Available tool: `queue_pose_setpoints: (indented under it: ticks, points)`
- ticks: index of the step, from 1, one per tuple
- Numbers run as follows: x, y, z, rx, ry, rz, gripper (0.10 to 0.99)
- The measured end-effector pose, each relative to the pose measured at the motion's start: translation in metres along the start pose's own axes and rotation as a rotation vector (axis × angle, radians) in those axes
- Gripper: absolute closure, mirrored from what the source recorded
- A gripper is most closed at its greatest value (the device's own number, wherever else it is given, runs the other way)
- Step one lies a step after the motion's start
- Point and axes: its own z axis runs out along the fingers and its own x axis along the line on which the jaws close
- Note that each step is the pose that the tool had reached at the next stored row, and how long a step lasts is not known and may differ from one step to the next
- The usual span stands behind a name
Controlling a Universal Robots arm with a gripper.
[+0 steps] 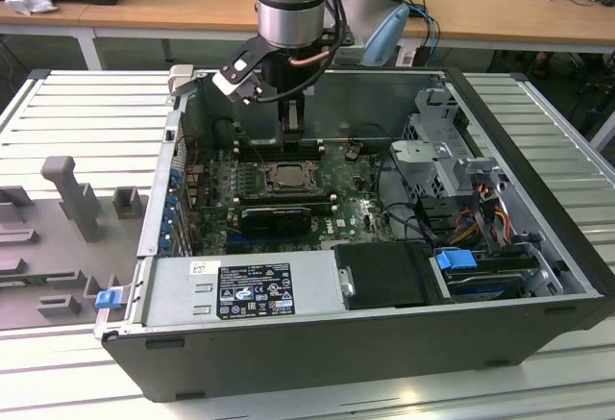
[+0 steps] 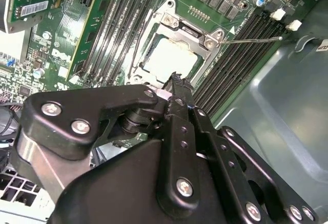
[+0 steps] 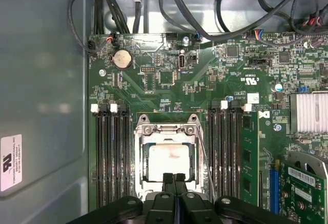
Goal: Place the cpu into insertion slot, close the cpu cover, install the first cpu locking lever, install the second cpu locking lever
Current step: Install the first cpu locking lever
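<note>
The chip (image 3: 166,157) already sits in its socket (image 3: 139,183) on the green board (image 3: 169,80), pale and silvery with a dull smear across its top. The metal cover (image 3: 165,129) seems to lie flat over the chip's edges, though I can't swear it is fully down. I'd judge the work has reached the locking levers: one thin wire lever (image 2: 251,40) sticks out over the memory slots (image 2: 241,60). The claw (image 3: 174,179) hangs at the socket's edge, fingers pressed together with nothing between them. Latching calls for a steady, narrow push on that slim wire.
</note>
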Motion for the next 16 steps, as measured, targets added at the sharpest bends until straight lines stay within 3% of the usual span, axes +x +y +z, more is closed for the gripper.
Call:
queue_pose_setpoints:
  ticks: [7,16]
  points:
    - [0.0001,0.0001,-0.0040,0.000,-0.0001,0.000,0.980]
    - [0.0006,0.0010,-0.0251,0.000,-0.0002,0.000,0.980]
